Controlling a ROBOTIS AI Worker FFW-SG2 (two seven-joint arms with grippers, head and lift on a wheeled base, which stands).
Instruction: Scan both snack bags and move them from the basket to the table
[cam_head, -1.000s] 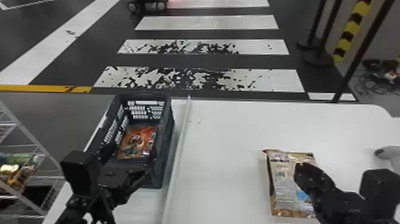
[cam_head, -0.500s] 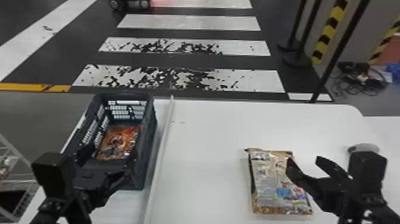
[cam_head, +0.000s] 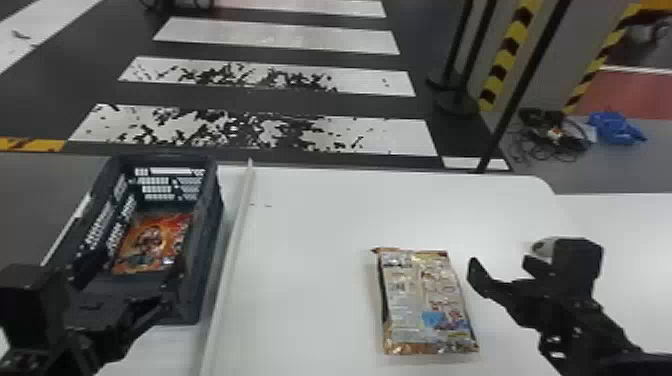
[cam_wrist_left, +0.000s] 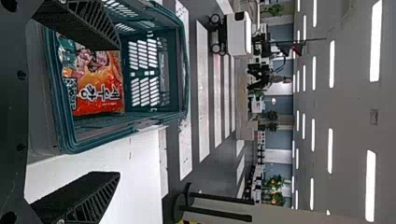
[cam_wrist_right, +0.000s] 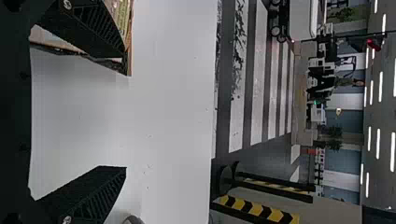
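Off to the right slides the right gripper (cam_head: 498, 260), clear of the gold bag (cam_head: 425, 305), pointing forward over the white table (cam_head: 310, 300), fingers wide, empty. Left gripper (cam_head: 122, 282), also wide and empty, hangs at the basket's (cam_head: 209, 240) near end. White rail (cam_head: 231, 260) between basket and gold bag! Gold bag's flat on the table, just left of the right gripper; orange bag (cam_head: 150, 245) lies in the basket, ahead of the left.

Worn white stripes (cam_head: 382, 134) cross the dark floor (cam_head: 250, 100) near 2 yellow-and-black bands (cam_head: 506, 57), beneath bright ceiling lights (cam_wrist_left: 375, 42).
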